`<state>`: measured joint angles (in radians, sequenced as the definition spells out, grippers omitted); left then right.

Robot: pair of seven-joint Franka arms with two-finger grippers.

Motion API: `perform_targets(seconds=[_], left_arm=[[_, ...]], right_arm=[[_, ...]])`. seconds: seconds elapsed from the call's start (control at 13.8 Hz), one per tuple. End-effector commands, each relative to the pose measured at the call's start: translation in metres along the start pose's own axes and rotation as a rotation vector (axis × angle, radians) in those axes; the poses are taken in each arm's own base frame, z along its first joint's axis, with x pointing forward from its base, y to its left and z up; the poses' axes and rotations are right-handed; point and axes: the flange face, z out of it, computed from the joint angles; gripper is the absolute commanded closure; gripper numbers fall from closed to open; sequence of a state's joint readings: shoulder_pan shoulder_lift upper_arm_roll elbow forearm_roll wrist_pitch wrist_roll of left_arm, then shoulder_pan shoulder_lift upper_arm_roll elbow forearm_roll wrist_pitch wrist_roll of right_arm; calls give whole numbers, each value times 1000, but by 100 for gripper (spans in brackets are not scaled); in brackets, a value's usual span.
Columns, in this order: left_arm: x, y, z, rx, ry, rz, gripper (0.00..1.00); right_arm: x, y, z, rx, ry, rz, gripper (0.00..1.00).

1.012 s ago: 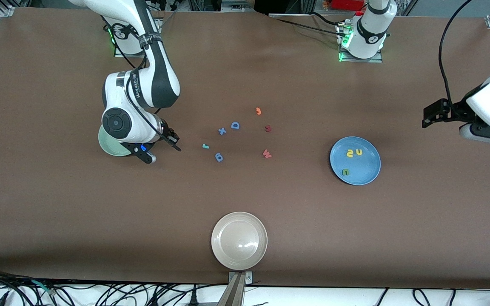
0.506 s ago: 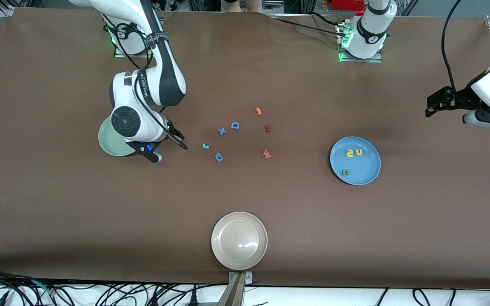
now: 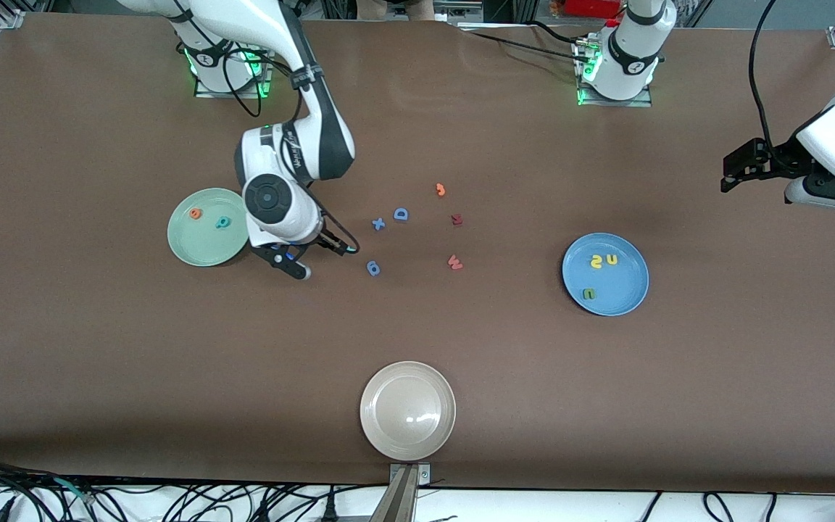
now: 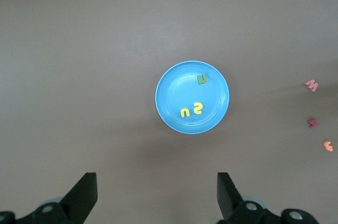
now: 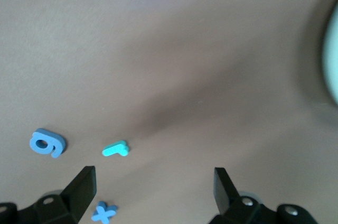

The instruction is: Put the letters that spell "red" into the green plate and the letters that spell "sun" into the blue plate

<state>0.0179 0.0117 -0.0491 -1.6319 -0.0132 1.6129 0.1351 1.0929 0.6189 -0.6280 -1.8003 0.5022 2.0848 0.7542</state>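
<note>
The green plate (image 3: 207,246) holds an orange "e" (image 3: 196,213) and a teal "d" (image 3: 222,222). My right gripper (image 3: 338,249) hangs open beside that plate, over the loose letters, with nothing between its fingers. The small teal "r" (image 5: 115,150) lies on the table just ahead of one finger in the right wrist view; the hand covers it in the front view. The blue plate (image 3: 628,290) carries a yellow "s" (image 3: 596,262), a yellow "u" (image 3: 612,258) and a green "n" (image 3: 588,293). My left gripper (image 3: 736,170) waits open, high at the left arm's end of the table.
Loose letters lie mid-table: blue "x" (image 3: 378,224), blue "D" (image 3: 401,214), blue "g" (image 3: 373,268), an orange letter (image 3: 441,190), a dark red letter (image 3: 457,219) and a pinkish-red "w" (image 3: 454,262). A beige plate (image 3: 407,410) sits near the front edge.
My right gripper has opened and swung from over the green plate toward the loose letters, uncovering the "e" and "d" in it. The left arm has shifted slightly.
</note>
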Motion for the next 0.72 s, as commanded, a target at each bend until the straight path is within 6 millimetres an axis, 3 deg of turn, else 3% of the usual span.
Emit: perform_targets(seconds=[0.0, 0.22, 0.65], left_arm=[[-2, 1, 0, -10, -3, 2, 0], [-2, 1, 0, -11, -9, 1, 0], [-1, 4, -2, -2, -11, 6, 0]], right_arm=[[-2, -4, 20, 12, 4, 22, 1], [-6, -11, 39, 25, 22, 24, 2], [-5, -16, 50, 55, 33, 42, 2]])
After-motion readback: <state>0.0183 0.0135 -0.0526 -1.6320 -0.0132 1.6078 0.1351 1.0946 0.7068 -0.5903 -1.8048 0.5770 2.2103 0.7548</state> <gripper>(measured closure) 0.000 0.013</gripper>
